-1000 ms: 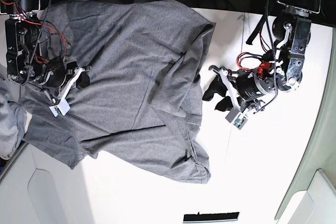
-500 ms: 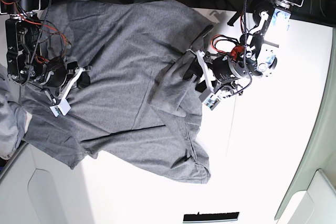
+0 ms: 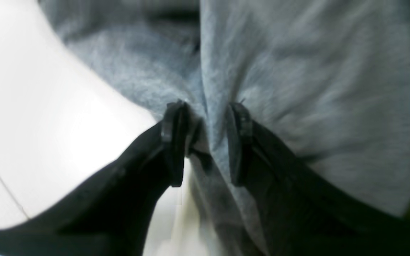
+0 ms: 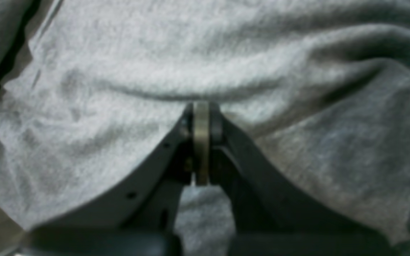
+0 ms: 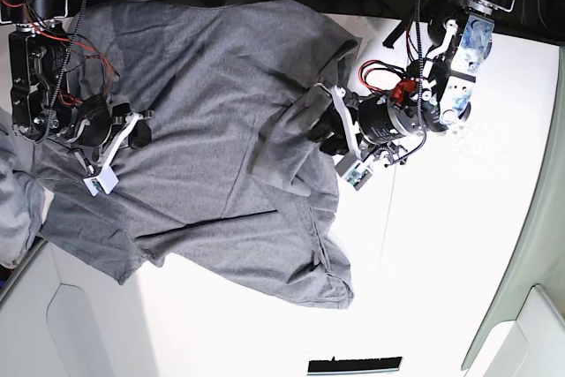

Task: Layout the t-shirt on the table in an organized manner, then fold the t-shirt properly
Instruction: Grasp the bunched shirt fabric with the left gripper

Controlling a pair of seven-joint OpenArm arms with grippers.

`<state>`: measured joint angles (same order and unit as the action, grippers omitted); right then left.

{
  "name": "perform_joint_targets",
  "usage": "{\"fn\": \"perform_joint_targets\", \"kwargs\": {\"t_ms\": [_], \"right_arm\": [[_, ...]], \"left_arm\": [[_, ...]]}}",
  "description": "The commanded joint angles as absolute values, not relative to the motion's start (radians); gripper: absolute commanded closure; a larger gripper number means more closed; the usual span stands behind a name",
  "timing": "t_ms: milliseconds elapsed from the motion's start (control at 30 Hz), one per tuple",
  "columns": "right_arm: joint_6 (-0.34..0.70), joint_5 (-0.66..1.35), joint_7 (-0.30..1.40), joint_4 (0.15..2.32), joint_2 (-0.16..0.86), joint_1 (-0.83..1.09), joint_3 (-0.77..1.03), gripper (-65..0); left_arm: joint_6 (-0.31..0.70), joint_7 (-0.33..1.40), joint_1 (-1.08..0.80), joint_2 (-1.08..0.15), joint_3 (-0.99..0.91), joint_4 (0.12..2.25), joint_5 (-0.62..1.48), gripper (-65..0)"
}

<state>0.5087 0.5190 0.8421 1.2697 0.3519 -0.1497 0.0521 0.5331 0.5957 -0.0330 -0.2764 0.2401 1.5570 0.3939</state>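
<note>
The left pincer [image 3: 205,142] straddles a fold of the wrinkly heather-grey cotton t-shirt [image 5: 203,130], not visibly clamped; the right pincer [image 4: 201,142] is clenched above it. Shirt lies rumpled on the white table [image 5: 459,245]: spreading unfinished, folding unstarted.

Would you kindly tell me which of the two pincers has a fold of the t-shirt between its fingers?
The left pincer: a ridge of the t-shirt stands between its parted fingers. The right pincer is shut, held above flat cloth.
</note>
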Motion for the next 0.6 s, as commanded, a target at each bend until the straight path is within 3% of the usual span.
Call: {"fn": "perform_joint_targets", "kwargs": {"t_ms": [0,100,233,567], "right_arm": [[0.513,0.531,0.826,1.287,0.365,-0.168,0.059,0.0],[0.513,0.531,0.827,1.287,0.365,-0.168,0.059,0.0],[0.513,0.531,0.827,1.287,0.365,-0.168,0.059,0.0],[0.512,0.531,0.826,1.287,0.365,-0.168,0.059,0.0]], "left_arm": [[0.555,0.586,-0.017,-0.283,0.230,1.594,0.427,-19.7],[0.562,0.587,-0.014,-0.282,0.195,1.608,0.431,-20.1],[0.562,0.579,-0.014,-0.283,0.142,1.594,0.430,-28.8],[0.591,0.542,-0.017,-0.281,0.120,1.482,0.422,-29.3]]}}
